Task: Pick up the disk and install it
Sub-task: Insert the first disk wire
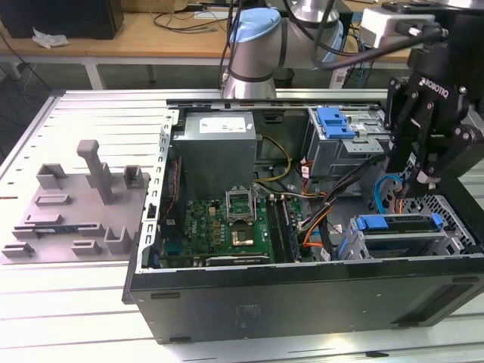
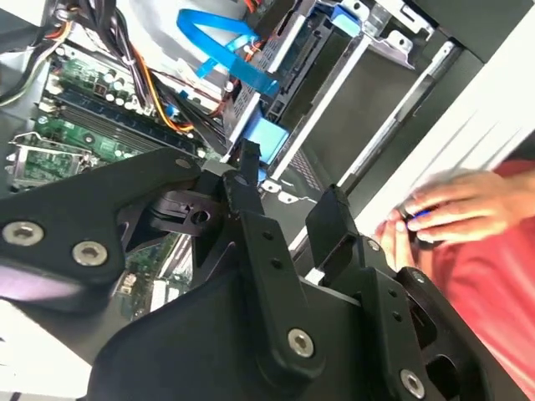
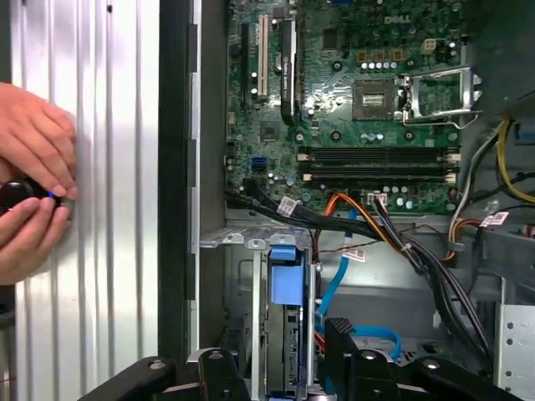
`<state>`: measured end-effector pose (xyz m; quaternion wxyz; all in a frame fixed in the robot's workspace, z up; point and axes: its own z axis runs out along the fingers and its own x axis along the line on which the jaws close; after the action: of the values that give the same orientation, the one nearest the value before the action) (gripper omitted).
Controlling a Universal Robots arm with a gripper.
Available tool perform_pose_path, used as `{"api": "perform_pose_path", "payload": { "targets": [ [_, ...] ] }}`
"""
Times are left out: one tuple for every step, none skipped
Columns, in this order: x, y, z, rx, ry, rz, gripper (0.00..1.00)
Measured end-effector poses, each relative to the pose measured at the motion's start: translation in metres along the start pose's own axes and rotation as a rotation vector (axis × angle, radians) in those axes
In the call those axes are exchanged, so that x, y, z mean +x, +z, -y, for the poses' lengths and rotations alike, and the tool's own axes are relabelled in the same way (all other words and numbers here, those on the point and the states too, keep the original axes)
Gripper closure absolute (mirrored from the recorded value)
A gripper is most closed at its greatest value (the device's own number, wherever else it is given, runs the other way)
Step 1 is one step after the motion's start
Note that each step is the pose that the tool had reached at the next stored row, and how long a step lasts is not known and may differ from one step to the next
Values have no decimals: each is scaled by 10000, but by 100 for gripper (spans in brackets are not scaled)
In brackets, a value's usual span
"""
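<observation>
Blue-railed, the disk [image 1: 401, 224] sits in a bay of the case [image 1: 302, 302]. The hand [image 1: 413, 185] hangs above it, parted and empty.

The motherboard [image 1: 227, 223] is green, the gripper [image 1: 414, 187] black, the disk [image 1: 401, 224] blue-railed. Cables [image 3: 359, 209] are orange, the ribbed table [image 1: 98, 106] silver, the sleeve [image 2: 493, 276] red.
</observation>
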<state>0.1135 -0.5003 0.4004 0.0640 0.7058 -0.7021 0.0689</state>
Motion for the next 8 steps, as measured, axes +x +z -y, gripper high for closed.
{"api": "perform_pose_path", "payload": {
  "targets": [
    [-67, -12, 1, -9, -3, -245, 49],
    [-104, -19, 2, -17, -6, -385, 49],
    [-136, -26, 3, -28, -8, -502, 49],
    [-201, -38, 11, -54, -15, -724, 49],
    [-221, -42, 26, -72, -20, -780, 49],
    [-235, -43, 54, -104, -27, -805, 49],
    [-242, -45, 96, -149, -36, -813, 49],
    [-249, -46, 144, -197, -50, -814, 49]
  ]
}}
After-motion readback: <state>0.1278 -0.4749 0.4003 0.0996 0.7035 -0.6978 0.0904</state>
